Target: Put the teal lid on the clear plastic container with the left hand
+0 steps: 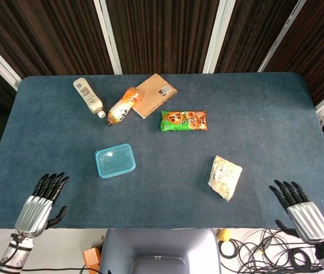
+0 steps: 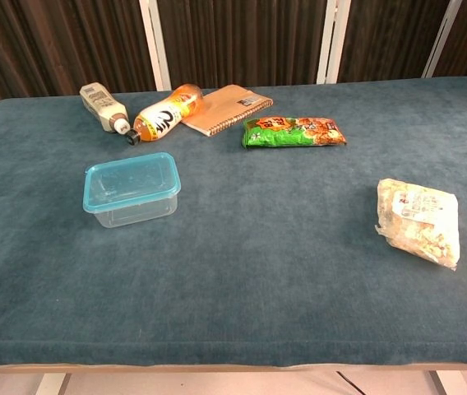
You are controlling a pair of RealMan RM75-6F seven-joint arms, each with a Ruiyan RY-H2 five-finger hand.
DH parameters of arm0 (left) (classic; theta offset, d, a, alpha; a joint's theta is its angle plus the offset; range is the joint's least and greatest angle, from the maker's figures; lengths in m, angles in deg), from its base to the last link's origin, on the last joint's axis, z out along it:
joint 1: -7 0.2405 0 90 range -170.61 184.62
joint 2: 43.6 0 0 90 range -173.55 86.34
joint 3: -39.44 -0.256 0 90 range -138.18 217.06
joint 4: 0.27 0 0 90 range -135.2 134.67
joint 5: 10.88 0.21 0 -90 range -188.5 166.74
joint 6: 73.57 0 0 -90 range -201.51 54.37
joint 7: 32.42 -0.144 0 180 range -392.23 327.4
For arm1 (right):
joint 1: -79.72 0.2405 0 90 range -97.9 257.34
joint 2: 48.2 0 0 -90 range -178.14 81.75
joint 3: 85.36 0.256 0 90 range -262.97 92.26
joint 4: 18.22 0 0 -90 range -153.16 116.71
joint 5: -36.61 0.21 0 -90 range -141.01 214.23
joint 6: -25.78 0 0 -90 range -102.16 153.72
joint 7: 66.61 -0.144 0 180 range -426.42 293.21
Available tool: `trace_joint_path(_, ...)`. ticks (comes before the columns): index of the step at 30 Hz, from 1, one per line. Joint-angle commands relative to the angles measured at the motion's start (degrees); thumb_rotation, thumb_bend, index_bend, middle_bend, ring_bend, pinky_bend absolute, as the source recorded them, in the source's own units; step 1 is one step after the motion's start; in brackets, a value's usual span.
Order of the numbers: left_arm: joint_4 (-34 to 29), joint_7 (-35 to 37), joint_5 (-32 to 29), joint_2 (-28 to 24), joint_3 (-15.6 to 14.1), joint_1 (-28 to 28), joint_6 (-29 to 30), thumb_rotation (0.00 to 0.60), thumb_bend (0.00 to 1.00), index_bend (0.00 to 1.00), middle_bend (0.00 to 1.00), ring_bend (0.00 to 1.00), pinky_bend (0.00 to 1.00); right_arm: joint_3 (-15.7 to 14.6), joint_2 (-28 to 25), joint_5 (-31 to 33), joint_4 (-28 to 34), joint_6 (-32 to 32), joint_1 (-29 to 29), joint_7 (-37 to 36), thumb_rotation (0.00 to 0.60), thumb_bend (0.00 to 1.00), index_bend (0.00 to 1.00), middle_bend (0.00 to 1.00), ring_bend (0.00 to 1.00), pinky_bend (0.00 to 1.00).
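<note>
**Teal lid sits on the container, both hands empty at the table's near edge**

The teal lid (image 1: 115, 160) lies flat on top of the clear plastic container (image 2: 137, 211), covering its opening; the pair stands on the left half of the blue table (image 1: 253, 125), well in from every edge. Nothing touches it.

The left hand (image 1: 39, 204) is at the near left corner of the table, well apart from the container, its fingers spread and straight, holding nothing. The right hand (image 1: 300, 212) is at the near right corner, its fingers over the table, likewise fanned out and empty. Neither hand shows in the chest view.

Further back on the table, an orange drink bottle (image 1: 122, 105) lies on its side just beside a white bottle (image 1: 88, 97), also lying down. A brown spiral notebook (image 1: 156, 95) lies next to the orange bottle's base. To its right and a little nearer lies a green snack packet (image 1: 183, 120). A pale bag of snacks (image 1: 225, 177) rests on the right half of the table, near the front.
</note>
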Motion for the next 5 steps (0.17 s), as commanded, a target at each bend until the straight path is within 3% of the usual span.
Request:
trace_joint_path(1,8.9,7.6,2.6,0.8,-2.0,6.1,6.4,0.6,0.39,0.0,0.03,0.0,0.0,1.5,1.2,2.0,-0.8,1.2,-2.1,-0.3,0.6,0.2,0.0,0.0,0.0,0.0)
trace_joint_path(5,10.0,6.0,4.0,1.2,-0.9,7.3,7.9,0.6,0.39,0.0,0.03,0.0,0.0,1.2,1.1,0.9,-1.1,0.6,-1.9,-0.9,0.6,0.2,0.0,0.0,0.0,0.0)
